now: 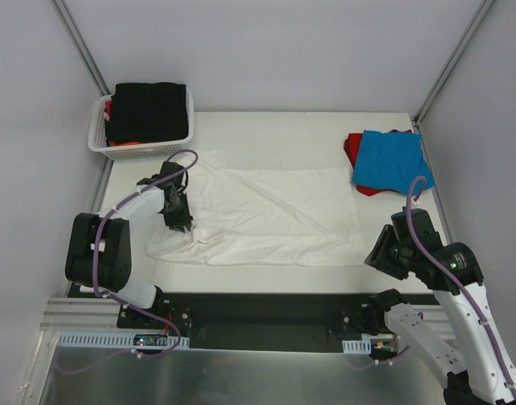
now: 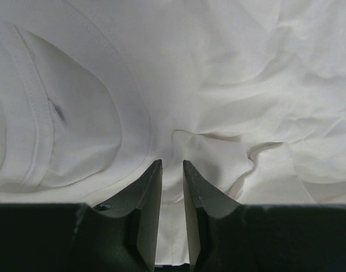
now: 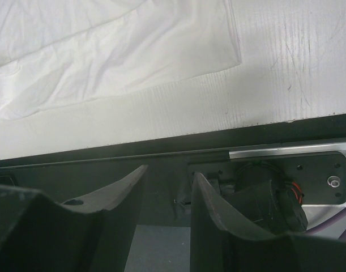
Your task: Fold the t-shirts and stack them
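Risk — left gripper [image 2: 172,170] part open, with no hold yet on the large white cotton t-shirt [image 1: 274,211], may slip when lifted; right gripper [image 3: 170,181] gapes, empty.

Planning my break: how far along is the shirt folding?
Done: blue t-shirt folded atop red t-shirt, far right. In hand: nothing yet; left end effector part open at the spread white t-shirt; right end effector open, idle. Left: fold and stack it, plus black t-shirt in the basket.
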You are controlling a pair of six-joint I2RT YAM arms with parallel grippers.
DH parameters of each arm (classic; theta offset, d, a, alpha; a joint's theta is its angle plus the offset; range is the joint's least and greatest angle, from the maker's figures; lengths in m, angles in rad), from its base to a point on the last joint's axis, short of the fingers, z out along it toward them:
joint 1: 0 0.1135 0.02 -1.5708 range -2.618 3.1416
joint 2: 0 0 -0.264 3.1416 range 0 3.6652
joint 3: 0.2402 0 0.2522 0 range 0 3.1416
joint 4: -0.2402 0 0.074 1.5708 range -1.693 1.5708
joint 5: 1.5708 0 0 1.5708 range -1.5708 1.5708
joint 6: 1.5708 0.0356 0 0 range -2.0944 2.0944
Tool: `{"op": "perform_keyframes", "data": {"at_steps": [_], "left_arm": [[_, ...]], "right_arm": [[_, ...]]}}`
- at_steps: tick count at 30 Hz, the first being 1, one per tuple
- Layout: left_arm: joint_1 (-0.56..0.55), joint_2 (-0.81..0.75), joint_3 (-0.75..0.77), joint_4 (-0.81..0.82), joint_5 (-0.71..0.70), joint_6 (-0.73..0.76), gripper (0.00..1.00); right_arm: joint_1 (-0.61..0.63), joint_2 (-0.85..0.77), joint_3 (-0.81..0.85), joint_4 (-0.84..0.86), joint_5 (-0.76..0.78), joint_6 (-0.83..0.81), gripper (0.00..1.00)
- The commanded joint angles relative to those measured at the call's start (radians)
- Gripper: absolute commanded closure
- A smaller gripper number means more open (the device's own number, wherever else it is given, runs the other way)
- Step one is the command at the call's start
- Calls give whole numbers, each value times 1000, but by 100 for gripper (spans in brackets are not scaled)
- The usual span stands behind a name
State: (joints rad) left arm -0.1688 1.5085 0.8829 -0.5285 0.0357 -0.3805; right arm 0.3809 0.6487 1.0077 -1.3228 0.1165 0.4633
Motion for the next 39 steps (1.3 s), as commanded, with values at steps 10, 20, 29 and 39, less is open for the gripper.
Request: {"op": "perform_keyframes", "data": {"at_steps": [10, 20, 29, 39], "left_arm": [[3, 24, -2, -7, -8, 3, 82], [2, 24, -7, -2, -8, 3, 98], [2, -40, 7, -18, -22, 8, 100], [2, -152, 102, -123, -91, 28, 96]], "right_arm": [[4, -20, 17, -104, 14, 20, 59], [4, -17, 16, -99, 12, 18, 59], [6, -21, 11, -104, 14, 15, 59], [4, -17, -11, -70, -5, 17, 59]]}}
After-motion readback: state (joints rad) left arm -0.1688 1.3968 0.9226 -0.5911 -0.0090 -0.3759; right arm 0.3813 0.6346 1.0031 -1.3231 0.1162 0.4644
